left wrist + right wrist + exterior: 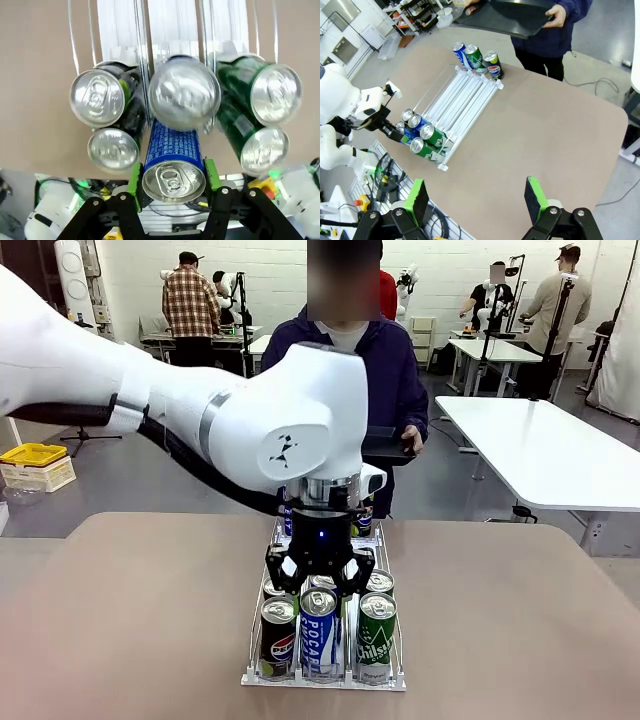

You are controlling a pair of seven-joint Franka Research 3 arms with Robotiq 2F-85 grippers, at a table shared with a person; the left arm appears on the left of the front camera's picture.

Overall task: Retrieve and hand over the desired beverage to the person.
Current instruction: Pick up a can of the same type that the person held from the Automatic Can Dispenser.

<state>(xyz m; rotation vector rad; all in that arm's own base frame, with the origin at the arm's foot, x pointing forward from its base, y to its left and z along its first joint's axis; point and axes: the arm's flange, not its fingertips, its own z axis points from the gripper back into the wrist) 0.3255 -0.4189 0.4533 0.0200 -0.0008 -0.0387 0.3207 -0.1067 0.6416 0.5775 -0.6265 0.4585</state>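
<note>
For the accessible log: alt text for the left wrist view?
The left gripper presses its green pads against both sides of a blue can, seen from above in the middle lane of a white rack. A blurred can top sits beyond it, with two dark cans on one side and two green cans on the other, on a brown table.

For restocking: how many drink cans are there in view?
9. Six cans at the rack's robot end, two per lane, one blue can in the left gripper; three cans at the person's end. None seems hidden.
</note>
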